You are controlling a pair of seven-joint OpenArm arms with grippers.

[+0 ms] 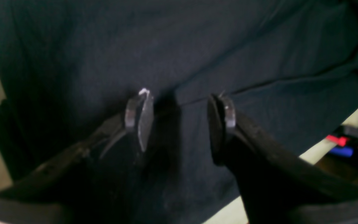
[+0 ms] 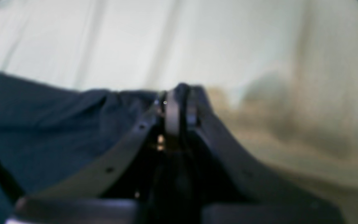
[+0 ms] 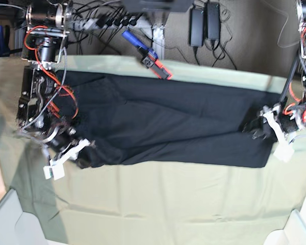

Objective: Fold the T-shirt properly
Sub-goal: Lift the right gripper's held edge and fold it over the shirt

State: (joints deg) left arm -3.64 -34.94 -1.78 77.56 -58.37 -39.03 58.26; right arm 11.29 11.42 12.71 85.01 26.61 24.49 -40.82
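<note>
Now: right gripper (image 2: 179, 102) clamps T-shirt (image 3: 168, 127) (edge) | left gripper (image 1: 179, 109) parted

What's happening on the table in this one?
A two-armed robot is working on a black T-shirt spread in a long band across a pale green table cloth. The right hand is shut on the shirt's edge at one end. At the other end, the left hand sits over the fabric with its jaws apart, not yet gripping. No print shows; only plain black faces up. The shirt looks partly folded lengthwise, still wrinkled.
</note>
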